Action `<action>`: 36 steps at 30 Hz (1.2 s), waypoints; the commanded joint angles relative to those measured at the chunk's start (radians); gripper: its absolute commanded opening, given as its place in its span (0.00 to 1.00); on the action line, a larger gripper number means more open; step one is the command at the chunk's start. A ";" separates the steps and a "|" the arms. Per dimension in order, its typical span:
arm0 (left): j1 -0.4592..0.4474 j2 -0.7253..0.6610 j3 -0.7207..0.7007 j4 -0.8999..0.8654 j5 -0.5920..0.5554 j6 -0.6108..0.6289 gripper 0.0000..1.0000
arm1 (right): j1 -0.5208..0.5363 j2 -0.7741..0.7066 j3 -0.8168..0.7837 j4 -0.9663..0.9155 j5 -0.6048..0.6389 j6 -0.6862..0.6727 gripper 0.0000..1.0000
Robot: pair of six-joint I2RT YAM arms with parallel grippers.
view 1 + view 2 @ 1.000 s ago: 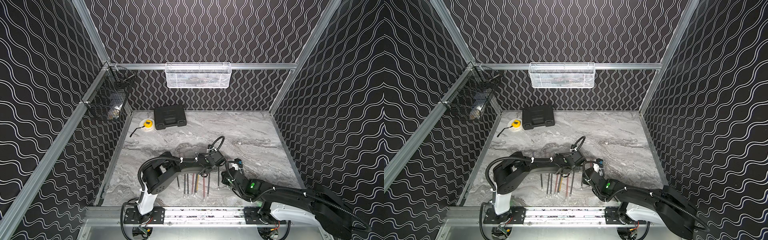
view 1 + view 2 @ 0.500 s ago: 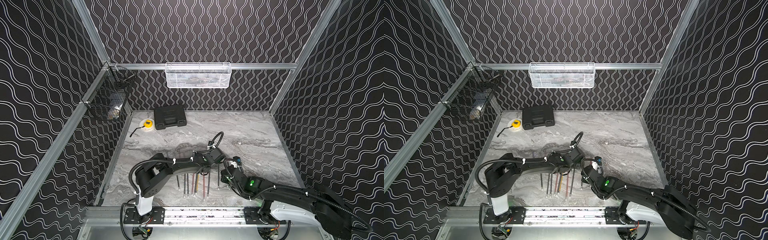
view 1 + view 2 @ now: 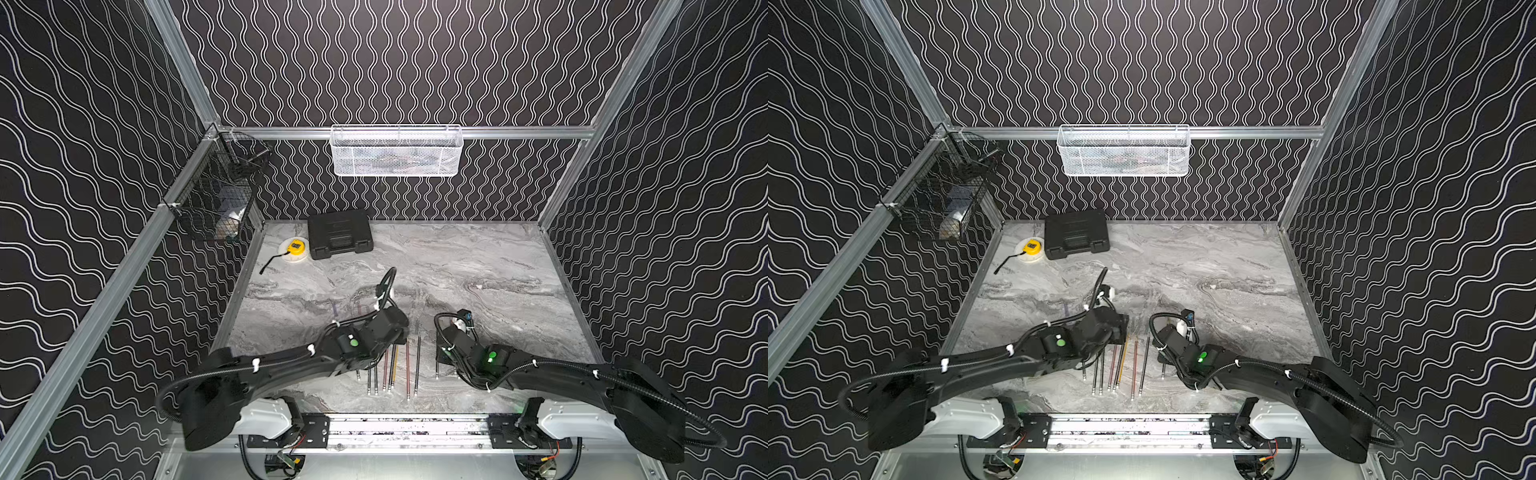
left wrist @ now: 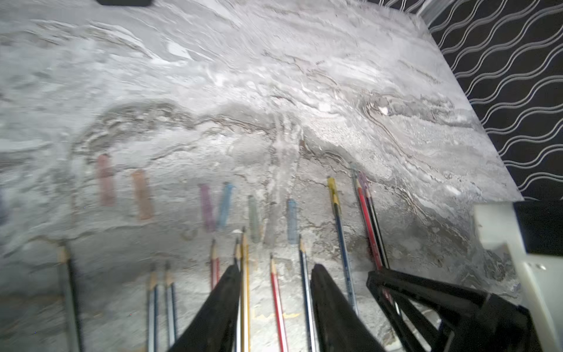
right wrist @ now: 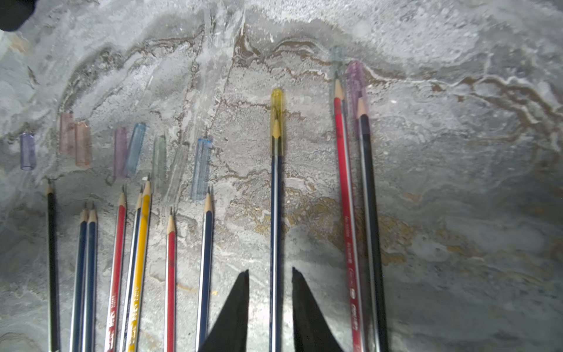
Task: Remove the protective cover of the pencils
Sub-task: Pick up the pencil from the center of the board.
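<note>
Yellow cap still on blue pencil, mid-frame; R pincer spread astride it, L pincer spread, empty. Next: pinch shaft, pull cap.

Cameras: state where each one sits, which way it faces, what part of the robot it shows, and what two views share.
Top views: high on the robot's base side, looking down and forward over the table; both show the left arm and right arm.
Left wrist: on the left arm, looking along its open left hand at the pencils.
Right wrist: on the right arm, looking past its right hand, which straddles the yellow-capped pencil.
Shared: both wrist views show that pencil and the loose covers.
</note>
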 commanded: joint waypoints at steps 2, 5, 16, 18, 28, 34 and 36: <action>0.004 -0.105 -0.072 0.044 -0.111 -0.058 0.44 | 0.001 0.051 0.036 -0.039 -0.003 -0.006 0.27; 0.004 -0.163 -0.113 0.047 -0.137 -0.083 0.46 | 0.002 0.089 0.055 -0.051 0.003 -0.005 0.28; 0.007 -0.263 -0.196 0.067 -0.171 -0.121 0.48 | 0.002 0.192 0.125 -0.122 0.033 -0.007 0.35; 0.007 -0.270 -0.204 0.078 -0.168 -0.121 0.48 | 0.002 0.211 0.137 -0.125 0.031 -0.015 0.34; 0.008 -0.270 -0.214 0.087 -0.167 -0.127 0.48 | 0.002 0.329 0.203 -0.175 0.036 -0.013 0.23; 0.009 -0.282 -0.225 0.092 -0.167 -0.129 0.48 | 0.011 0.364 0.228 -0.214 0.060 0.000 0.19; 0.009 -0.288 -0.227 0.094 -0.165 -0.129 0.48 | 0.013 0.366 0.228 -0.214 0.060 0.000 0.18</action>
